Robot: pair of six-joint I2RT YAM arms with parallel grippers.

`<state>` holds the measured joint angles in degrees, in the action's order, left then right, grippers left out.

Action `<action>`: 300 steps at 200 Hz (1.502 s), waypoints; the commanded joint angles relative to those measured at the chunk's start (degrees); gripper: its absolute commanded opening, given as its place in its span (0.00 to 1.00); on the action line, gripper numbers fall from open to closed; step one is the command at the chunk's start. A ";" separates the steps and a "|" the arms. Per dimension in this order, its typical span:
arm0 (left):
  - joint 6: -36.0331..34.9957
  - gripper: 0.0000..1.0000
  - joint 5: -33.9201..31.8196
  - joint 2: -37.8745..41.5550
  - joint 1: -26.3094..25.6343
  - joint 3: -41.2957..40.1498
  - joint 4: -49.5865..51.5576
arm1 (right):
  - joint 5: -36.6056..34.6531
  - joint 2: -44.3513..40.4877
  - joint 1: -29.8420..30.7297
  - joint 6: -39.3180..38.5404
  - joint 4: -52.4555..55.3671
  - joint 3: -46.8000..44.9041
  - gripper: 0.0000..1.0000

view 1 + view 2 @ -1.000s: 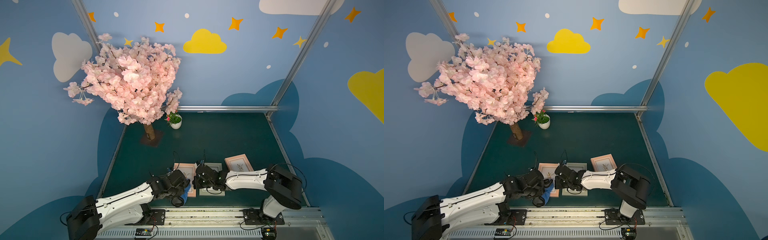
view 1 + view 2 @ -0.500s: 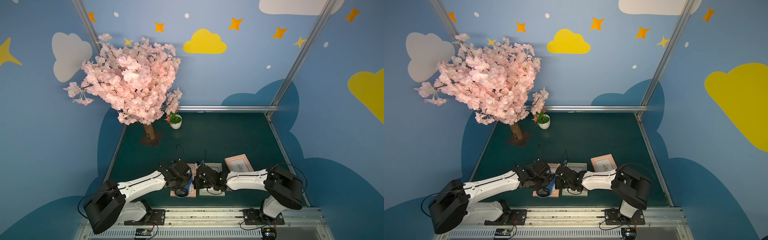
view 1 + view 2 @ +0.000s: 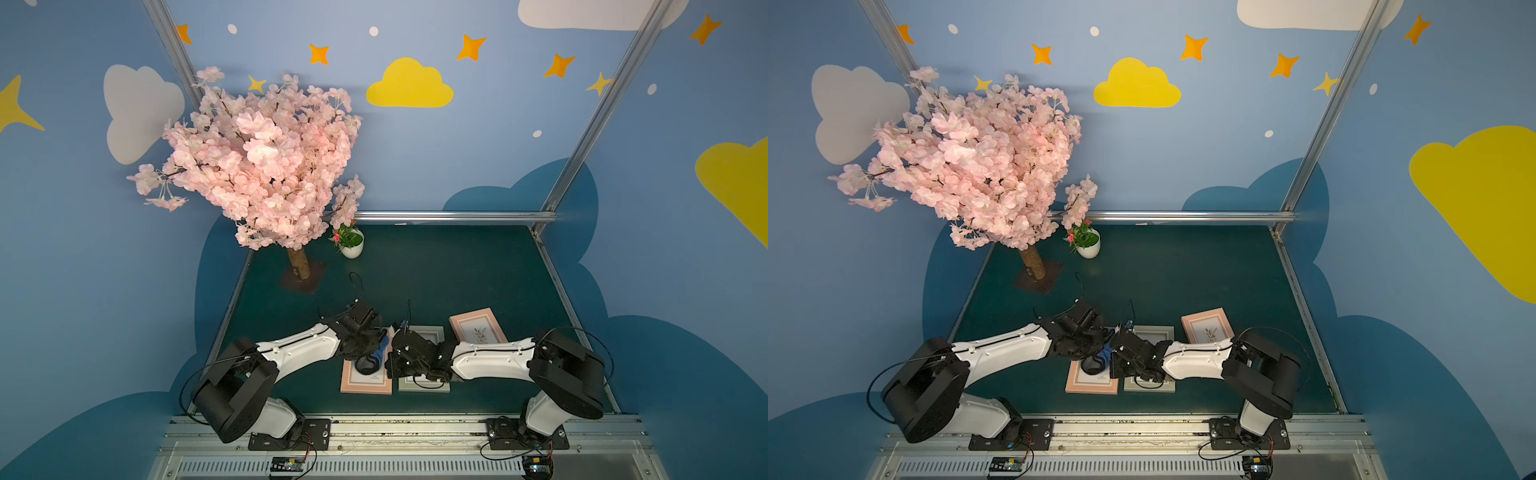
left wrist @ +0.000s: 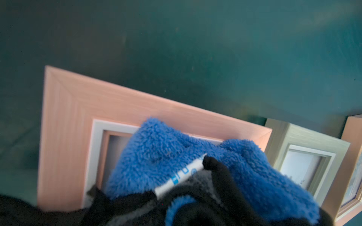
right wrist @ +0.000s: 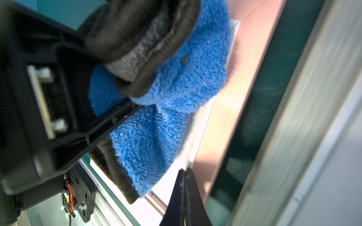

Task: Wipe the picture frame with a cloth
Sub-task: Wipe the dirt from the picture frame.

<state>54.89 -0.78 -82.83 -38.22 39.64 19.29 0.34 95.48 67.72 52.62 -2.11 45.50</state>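
The left gripper point(image 3: 369, 348) pinches the bunched cloth point(image 4: 166, 156), which rests on the pink picture frame point(image 4: 78, 101). The right gripper point(image 5: 184, 176), pressed together and empty, waits at the frame's edge. A strong wipe may push the loose frame into the grey frame point(image 4: 305, 140) beside it.

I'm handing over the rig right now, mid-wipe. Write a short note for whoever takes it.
Left gripper: shut on the cloth, bunched on the middle of the near pink frame.
Right gripper: shut, empty, tips over that frame's edge beside the cloth; contact unclear.
Grey frame and far pink frame lie alongside, no cloth on them.
Done: cloth on frame. Left: the wiping strokes; progress cannot be judged.
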 commanded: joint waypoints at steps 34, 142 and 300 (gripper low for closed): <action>1.80 0.03 -2.74 2.20 0.41 -8.65 7.29 | -2.18 5.06 0.04 -0.84 11.48 -1.09 0.00; 15.07 0.03 -3.17 31.86 -10.82 -17.97 24.47 | -2.58 5.59 -0.16 -1.29 12.00 -0.75 0.00; 0.63 0.03 -3.76 2.92 4.79 -5.50 8.24 | -1.39 6.03 -0.17 -1.72 10.77 -1.04 0.00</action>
<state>59.59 -0.67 -74.30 -36.12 34.33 25.54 -0.08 96.18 67.70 51.81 0.40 47.42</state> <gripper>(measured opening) 0.077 0.048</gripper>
